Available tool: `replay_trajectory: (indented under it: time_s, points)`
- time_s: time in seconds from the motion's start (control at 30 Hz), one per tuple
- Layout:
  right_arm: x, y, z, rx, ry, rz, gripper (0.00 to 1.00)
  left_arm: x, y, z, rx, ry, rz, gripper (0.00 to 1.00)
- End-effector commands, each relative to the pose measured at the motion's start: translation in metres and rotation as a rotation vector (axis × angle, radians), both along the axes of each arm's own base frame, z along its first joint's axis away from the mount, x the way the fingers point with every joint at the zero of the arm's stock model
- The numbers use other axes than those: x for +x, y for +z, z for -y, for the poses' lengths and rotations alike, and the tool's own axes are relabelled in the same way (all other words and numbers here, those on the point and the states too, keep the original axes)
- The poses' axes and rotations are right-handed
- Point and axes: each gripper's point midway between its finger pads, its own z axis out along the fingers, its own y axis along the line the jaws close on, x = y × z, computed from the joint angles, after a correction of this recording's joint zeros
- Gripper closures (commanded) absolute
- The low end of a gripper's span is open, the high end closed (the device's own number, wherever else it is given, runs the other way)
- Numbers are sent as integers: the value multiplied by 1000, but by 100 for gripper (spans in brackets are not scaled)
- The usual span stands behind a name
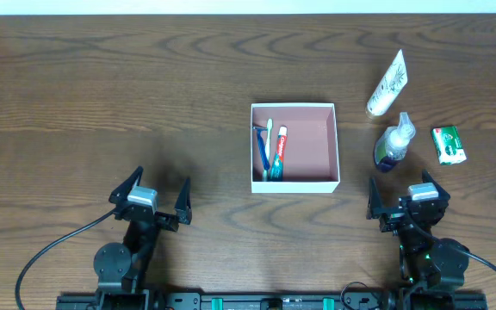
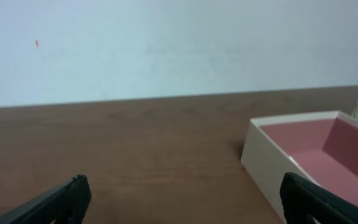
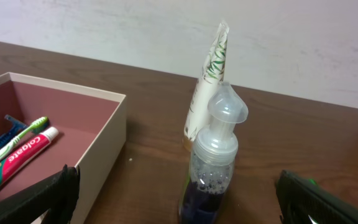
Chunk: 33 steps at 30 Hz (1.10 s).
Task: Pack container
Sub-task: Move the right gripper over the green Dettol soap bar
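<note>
While both arms sit at the near edge of the counter [image 1: 102, 103], the container [image 1: 310, 142] stands at the middle of the surface, between the two arms and farther back than either. It is a shallow square box with thin white walls and a pink-brown floor, open at the top.

Contents of the container, all lying against its left wall:
- a blue-handled item [image 1: 261, 151], outermost;
- a green toothbrush [image 1: 269, 142], beside it;
- a toothpaste tube [image 1: 279, 148], red and white, innermost.

The right half of the container floor is bare.

Items on the counter to the right of the container:
- a white tube [image 1: 388, 82] with a green leaf print, standing with its crimped end up;
- a pump bottle [image 1: 394, 142], clear, with dark blue liquid at the bottom, upright, just in front of the white tube;
- a green packet [image 1: 448, 144], lying flat to the right of the pump bottle.

Left fingers [image 1: 183, 200]: spread fully apart, holding nothing, well left of the container. The left wrist view shows the container's white wall [image 2: 260, 168] ahead and to the right of them.

Right fingers [image 1: 375, 202]: spread fully apart, holding nothing, near the pump bottle. The right wrist view shows the bottle [image 3: 213, 168] centred between them without contact.
</note>
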Motion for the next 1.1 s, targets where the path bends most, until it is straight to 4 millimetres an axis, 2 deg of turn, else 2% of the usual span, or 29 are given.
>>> replay_trajectory:
  time_s: [0.0, 0.07, 1.07]
  points:
    - [0, -1, -3, -11, 13, 2, 1, -1, -14, -2, -6, 11, -55, 2]
    - [0, -1, -3, -11, 13, 2, 1, -2, -26, -2, -1, 11, -103, 2]
    - [0, 0, -5, -9, 24, 6, 1, -2, -25, -2, -1, 10, -99, 2]
